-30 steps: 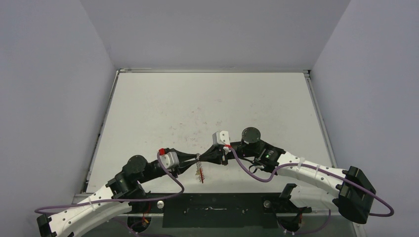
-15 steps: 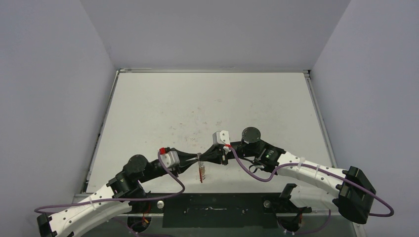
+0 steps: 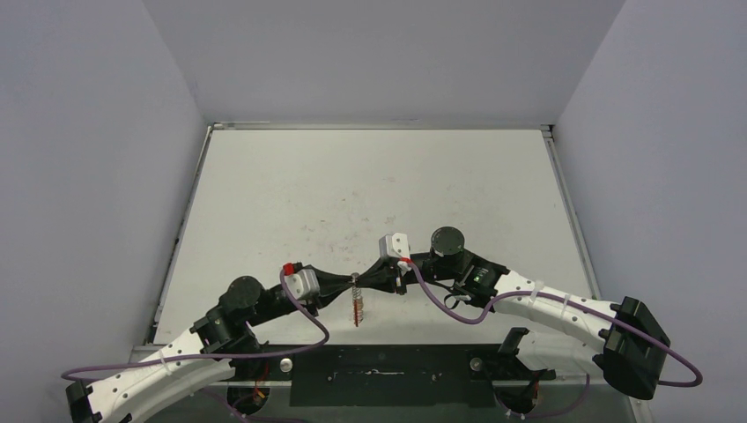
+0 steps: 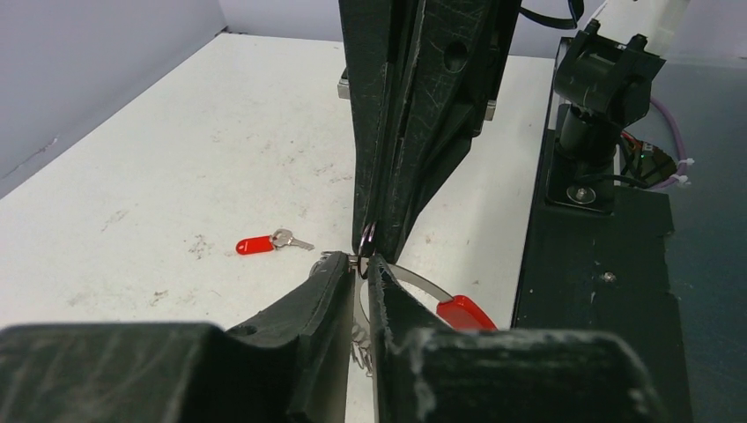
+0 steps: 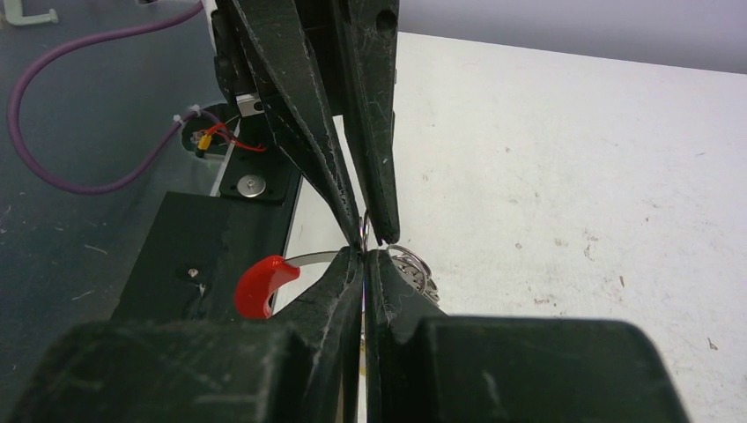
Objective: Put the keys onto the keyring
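Keyring (image 3: 357, 304) hangs over the table (image 4: 176, 159) near its front edge, pinched between both grippers. The left gripper (image 4: 357, 262) has its fingers nearly together on the wire, and the right gripper (image 5: 364, 253) is clamped tight on it. It looks light, springy and slippery, so it is probably best held beside the red sleeve (image 5: 260, 284). The red-headed key (image 4: 264, 243) lies flat on the table, and its plastic head looks like the place to pinch it.

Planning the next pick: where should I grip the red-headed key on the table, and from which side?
I'd grip the red-headed key by its plastic head, from above, closing across its narrow width. It lies flat on the table, and the head is its bulkiest part; the silver end stays free.
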You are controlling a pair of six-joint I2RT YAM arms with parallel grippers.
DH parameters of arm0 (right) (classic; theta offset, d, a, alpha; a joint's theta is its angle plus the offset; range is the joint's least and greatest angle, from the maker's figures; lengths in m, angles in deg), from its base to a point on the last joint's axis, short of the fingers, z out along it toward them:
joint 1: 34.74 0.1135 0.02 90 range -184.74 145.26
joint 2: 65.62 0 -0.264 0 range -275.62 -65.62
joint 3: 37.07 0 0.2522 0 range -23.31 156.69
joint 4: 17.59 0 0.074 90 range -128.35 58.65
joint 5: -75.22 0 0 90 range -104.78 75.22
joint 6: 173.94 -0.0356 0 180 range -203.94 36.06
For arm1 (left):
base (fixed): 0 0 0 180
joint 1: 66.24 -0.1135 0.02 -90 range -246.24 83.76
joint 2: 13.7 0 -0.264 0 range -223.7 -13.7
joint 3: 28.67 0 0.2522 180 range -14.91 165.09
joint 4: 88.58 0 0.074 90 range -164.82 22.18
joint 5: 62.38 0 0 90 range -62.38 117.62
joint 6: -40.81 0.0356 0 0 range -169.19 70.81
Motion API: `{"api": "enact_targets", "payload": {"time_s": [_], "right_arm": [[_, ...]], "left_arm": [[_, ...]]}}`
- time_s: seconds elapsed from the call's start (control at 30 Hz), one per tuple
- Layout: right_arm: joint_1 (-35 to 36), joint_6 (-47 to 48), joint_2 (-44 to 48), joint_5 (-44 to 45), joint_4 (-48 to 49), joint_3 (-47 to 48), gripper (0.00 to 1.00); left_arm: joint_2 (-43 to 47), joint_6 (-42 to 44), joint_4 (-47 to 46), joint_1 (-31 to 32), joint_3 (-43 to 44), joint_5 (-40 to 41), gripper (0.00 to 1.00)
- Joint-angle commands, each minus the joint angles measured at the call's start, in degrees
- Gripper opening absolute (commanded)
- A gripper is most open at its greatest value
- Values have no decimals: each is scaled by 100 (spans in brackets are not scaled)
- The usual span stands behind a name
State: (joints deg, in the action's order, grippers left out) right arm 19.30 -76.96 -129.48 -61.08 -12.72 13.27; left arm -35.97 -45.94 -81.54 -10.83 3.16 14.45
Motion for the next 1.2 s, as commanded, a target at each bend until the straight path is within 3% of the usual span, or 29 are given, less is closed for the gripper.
{"api": "enact_targets", "payload": {"time_s": [0.0, 0.03, 0.13, 0.3, 0.4, 0.43, 0.53, 0.73, 1.0, 1.17], "right_arm": [[60, 31, 75, -124, 408, 42, 0], [63, 36, 79, -124, 400, 42, 0], [60, 72, 90, -99, 336, 42, 4], [51, -8, 252, 265, 342, -30, 48], [17, -46, 417, 513, 360, -90, 93], [-3, -48, 470, 572, 353, -111, 99], [-108, -222, 589, 945, 190, -111, 100], [-628, -1659, 636, 2303, -308, 75, 100], [-1912, -2819, 216, 2213, -695, 183, 100], [-2519, -3547, -611, 2804, -1569, 469, 100]], "left_arm": [[-80, -58, -445, 30, 152, -90, 5], [-89, -44, -418, 30, 160, -86, 0], [-99, -35, -330, 30, 171, -59, 0], [-57, -46, -236, 35, 175, -22, 0], [-21, -67, -204, 30, 156, 19, 0], [-4, -69, -180, 30, 149, 37, 0], [58, -100, -119, 32, 128, 63, 0], [251, -155, 129, 30, 127, 154, 0], [519, -243, 331, 30, 75, 258, 0], [513, -267, 347, 30, 99, 237, 0]]}}
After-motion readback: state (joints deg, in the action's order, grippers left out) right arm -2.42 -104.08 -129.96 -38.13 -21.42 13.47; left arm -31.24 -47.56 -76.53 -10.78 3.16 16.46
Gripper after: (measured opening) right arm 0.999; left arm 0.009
